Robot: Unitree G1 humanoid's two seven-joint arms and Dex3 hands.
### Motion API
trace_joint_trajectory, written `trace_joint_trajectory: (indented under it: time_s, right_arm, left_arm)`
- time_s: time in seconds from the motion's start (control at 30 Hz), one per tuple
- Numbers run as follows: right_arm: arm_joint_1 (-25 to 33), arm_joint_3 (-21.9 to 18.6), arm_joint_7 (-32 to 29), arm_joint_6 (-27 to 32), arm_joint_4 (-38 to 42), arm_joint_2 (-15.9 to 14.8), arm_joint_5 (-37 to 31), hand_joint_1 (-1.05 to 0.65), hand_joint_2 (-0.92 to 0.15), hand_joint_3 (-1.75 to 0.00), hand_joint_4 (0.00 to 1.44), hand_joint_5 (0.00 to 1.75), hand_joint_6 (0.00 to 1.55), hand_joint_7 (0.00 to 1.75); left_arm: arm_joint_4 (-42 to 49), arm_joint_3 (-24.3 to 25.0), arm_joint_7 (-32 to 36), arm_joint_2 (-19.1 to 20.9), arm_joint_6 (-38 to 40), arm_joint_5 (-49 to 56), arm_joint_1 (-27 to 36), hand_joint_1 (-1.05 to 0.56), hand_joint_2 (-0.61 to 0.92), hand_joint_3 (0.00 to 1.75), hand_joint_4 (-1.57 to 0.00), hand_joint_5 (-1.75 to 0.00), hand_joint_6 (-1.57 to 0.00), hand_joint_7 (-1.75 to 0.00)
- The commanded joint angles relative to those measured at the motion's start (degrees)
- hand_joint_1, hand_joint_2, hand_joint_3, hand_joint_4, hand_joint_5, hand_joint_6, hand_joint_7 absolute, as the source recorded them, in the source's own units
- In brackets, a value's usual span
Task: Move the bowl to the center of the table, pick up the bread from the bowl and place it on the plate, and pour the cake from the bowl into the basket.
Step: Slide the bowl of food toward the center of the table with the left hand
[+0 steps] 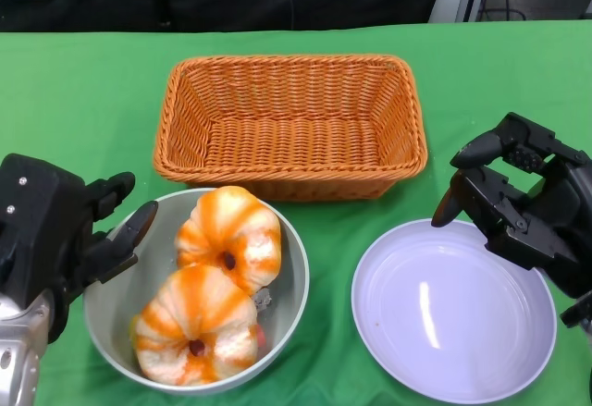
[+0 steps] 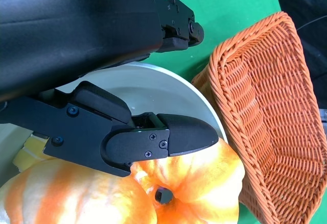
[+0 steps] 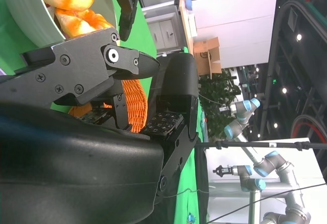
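The left hand [image 1: 69, 230] is open at the near-left grey round bowl's rim, one finger inside beside two orange-striped breads [image 1: 227, 230]. The right hand [image 1: 518, 207], fingers closed and holding nothing, hovers over the white round plate [image 1: 453, 309].

My head view looks down on the table; both wrist views sit close, sharing the bowl [image 1: 111, 318] and basket [image 1: 289, 124].

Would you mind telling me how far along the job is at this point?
Early. The bowl sits in front of the basket, left of the plate; the left robot hand is open at its rim. Both orange-striped breads are in the bowl. The plate and basket hold nothing. The right robot hand hovers closed by the plate.
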Motion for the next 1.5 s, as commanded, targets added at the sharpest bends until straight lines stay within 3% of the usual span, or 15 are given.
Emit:
trace_joint_trajectory:
  time_s: [0.03,0.6,1.5]
  right_arm:
    - [-0.3,-0.5,-0.3,-0.6,-0.3,-0.2,0.0,-0.1,-0.77,-0.61,0.64,1.51,0.68,1.12]
    - [-0.4,-0.4,0.2,-1.9,0.6,0.1,-0.1,-0.11,-0.77,-0.61,0.64,1.5,0.68,1.12]
    - [-0.5,-0.3,0.8,-3.1,1.6,0.2,-0.4,-0.1,-0.76,-0.65,0.63,1.5,0.67,1.12]
  left_arm:
    - [-1.8,-0.4,0.2,-0.3,1.6,-0.3,1.1,-0.84,0.92,0.59,-0.17,-0.02,-0.12,-0.01]
    - [-6.3,-1.7,-1.4,-1.7,4.8,-2.4,2.3,-0.81,0.92,0.58,-0.15,-0.01,-0.11,-0.01]
    - [-11.5,-2.0,-4.3,-2.5,3.9,-7.6,4.9,-0.8,0.92,0.53,-0.18,-0.02,-0.12,-0.01]
